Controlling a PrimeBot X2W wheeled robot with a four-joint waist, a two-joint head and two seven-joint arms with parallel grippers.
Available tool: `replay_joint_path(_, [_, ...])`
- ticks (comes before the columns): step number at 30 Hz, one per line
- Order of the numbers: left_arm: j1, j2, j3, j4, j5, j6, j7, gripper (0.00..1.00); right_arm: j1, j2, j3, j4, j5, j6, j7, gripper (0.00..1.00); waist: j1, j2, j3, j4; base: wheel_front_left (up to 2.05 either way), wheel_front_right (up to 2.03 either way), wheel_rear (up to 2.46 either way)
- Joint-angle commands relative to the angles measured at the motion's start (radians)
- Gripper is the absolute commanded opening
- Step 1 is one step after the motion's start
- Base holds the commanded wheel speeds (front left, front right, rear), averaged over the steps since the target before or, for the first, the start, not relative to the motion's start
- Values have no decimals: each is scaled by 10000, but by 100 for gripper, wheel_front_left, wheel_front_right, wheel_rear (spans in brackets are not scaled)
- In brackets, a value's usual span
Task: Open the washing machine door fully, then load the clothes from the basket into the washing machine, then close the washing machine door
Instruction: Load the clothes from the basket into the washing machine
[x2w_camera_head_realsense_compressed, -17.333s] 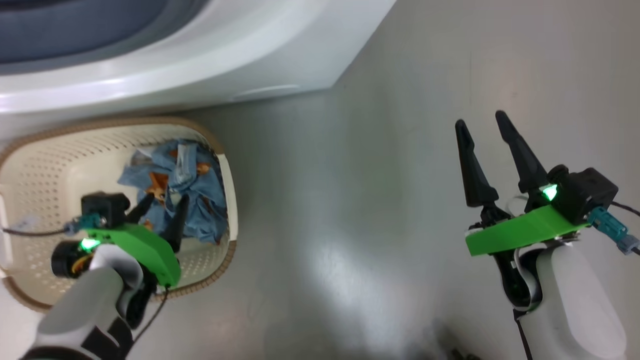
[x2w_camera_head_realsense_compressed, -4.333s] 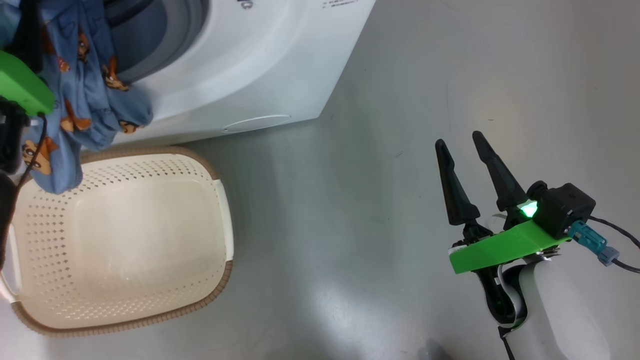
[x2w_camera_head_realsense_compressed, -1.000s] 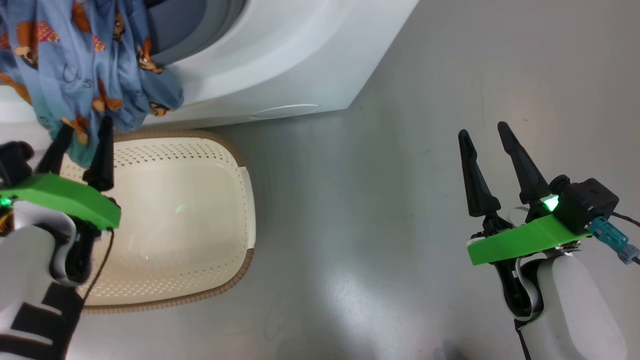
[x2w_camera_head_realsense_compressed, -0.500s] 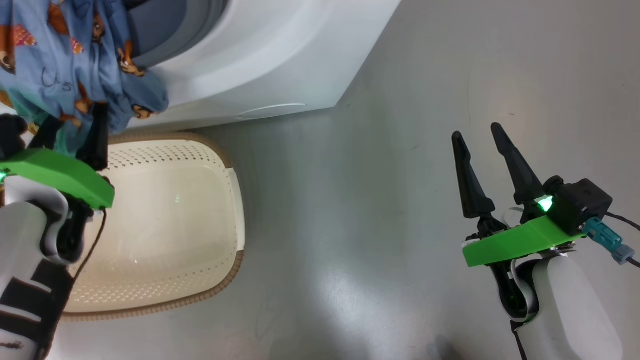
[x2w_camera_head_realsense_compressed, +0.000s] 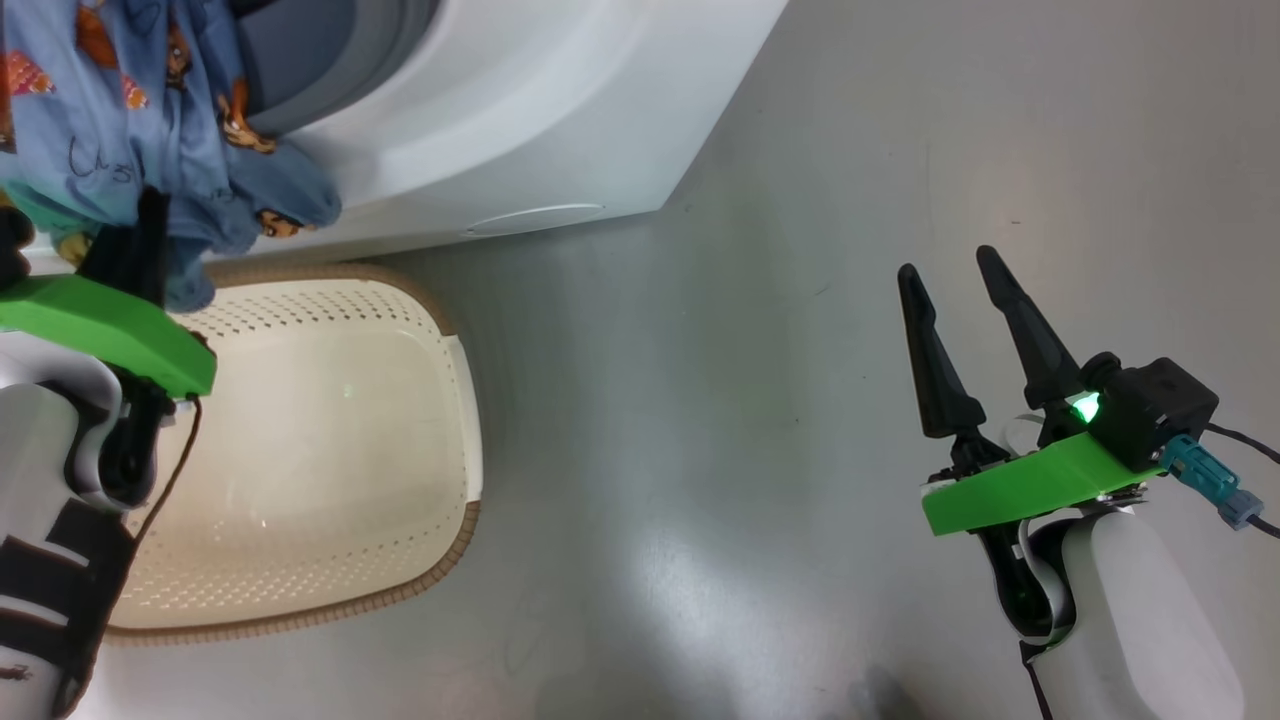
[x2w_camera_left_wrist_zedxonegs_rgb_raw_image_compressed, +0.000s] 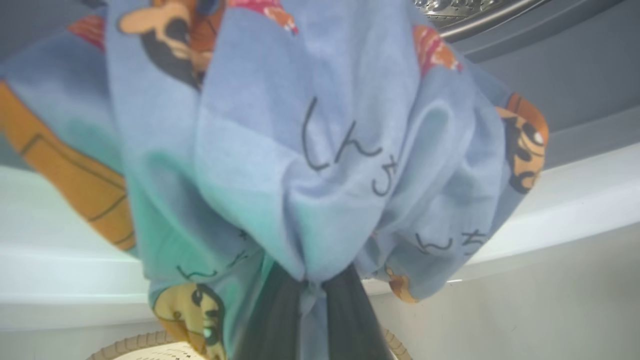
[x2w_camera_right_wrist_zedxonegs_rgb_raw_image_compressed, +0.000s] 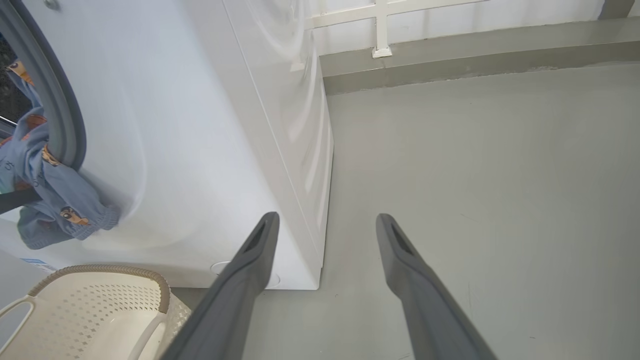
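Observation:
The clothes, light blue with orange-brown bears, hang out of the washing machine mouth and down its white front. My left gripper is shut on their lower end; in the left wrist view the fabric bunches between its two dark fingers. The basket stands on the floor right below, its inside bare. My right gripper hovers open over the floor to the right, holding nothing. The washing machine door is out of view.
The machine's right front corner stands left of my right gripper, with grey floor beyond it up to a white wall base. The steel drum edge and grey seal show above the cloth.
My left gripper has risen to the cloth's hanging end and shut on it. The right arm has held still; the head camera has shifted slightly.

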Motion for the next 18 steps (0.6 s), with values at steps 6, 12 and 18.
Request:
replay_joint_path(6, [185, 449, 440, -656, -79, -15, -63, 0, 85, 31, 47, -269, -98, 16, -48, 100, 0, 0, -92, 191, 0, 0, 0])
replay_joint_path(12, [849, 517, 753, -1569, -9, -15, -63, 0, 94, 54, -23, -278, -89, 16, -48, 100, 0, 0, -153, 344, 0, 0, 0])
replay_joint_path(18, [1219, 436, 1527, -2794, 117, -15, -63, 0, 114, 71, -98, -294, -95, 16, -48, 100, 0, 0, -151, 462, 0, 0, 0])
